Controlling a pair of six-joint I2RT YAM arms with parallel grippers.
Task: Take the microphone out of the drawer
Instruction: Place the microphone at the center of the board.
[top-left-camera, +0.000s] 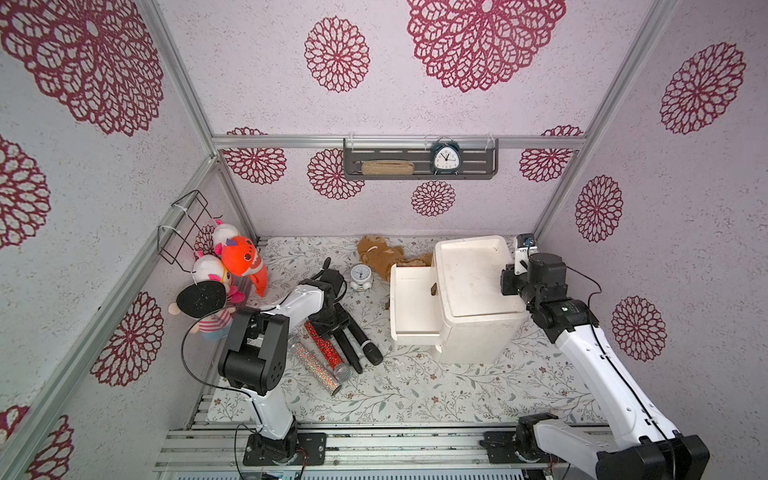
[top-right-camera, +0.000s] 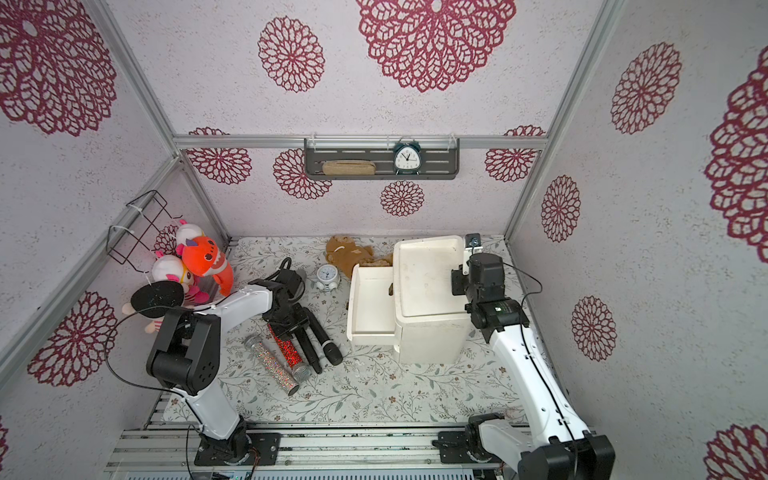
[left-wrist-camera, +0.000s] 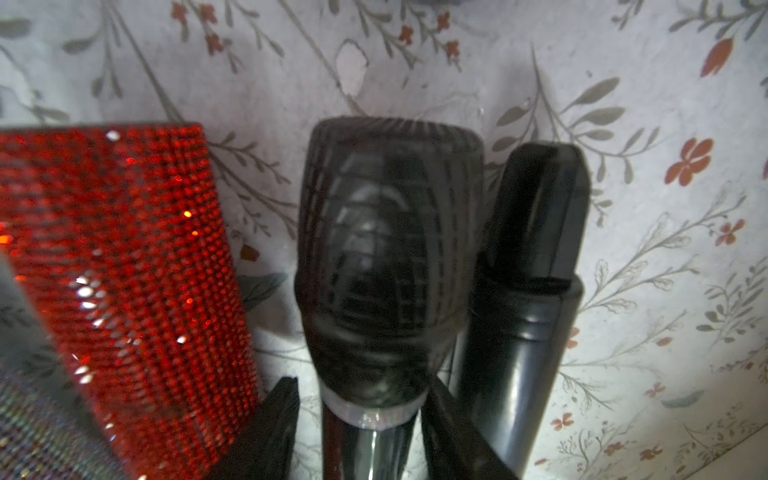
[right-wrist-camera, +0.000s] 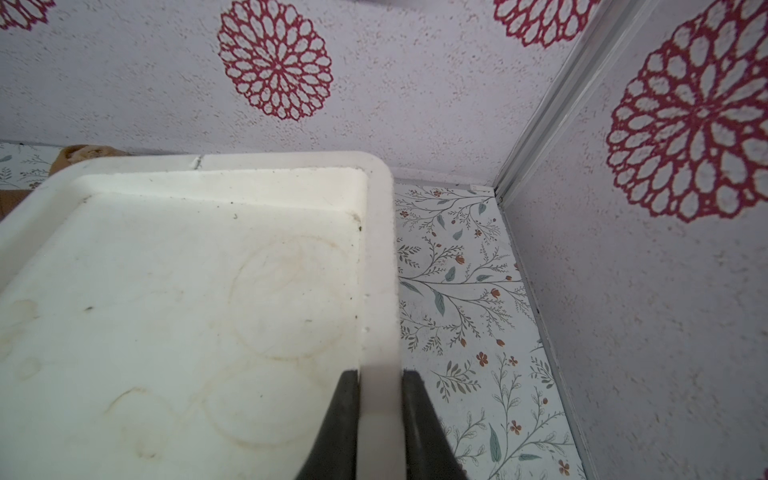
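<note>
Far left in both top views there's a pile of plush toys (top-left-camera: 239, 259) against the wall. Just right of them, the left fingers (left-wrist-camera: 270, 428) are down over a row of mics lying on the floral desk (top-left-camera: 415, 395). In the left wrist view they're parted about halfway, one on either side of the neck of the black microphone (left-wrist-camera: 386, 257). A strip of desk shows between one finger and the mic, so it's straddled, not squeezed. That microphone lies flat on the desk, with a red glitter mic (left-wrist-camera: 124, 270) on one side and another black mic (left-wrist-camera: 528, 291) right beside it on the other. Mid-frame there's a small white alarm clock (top-left-camera: 360, 276). Right of that, the drawer (top-left-camera: 411, 303) sticks out of the white cabinet (top-left-camera: 478, 291), well apart from the microphone. Far right, the right fingers (right-wrist-camera: 336, 428) are pinched tight on the raised rim of the cabinet's top.
</note>
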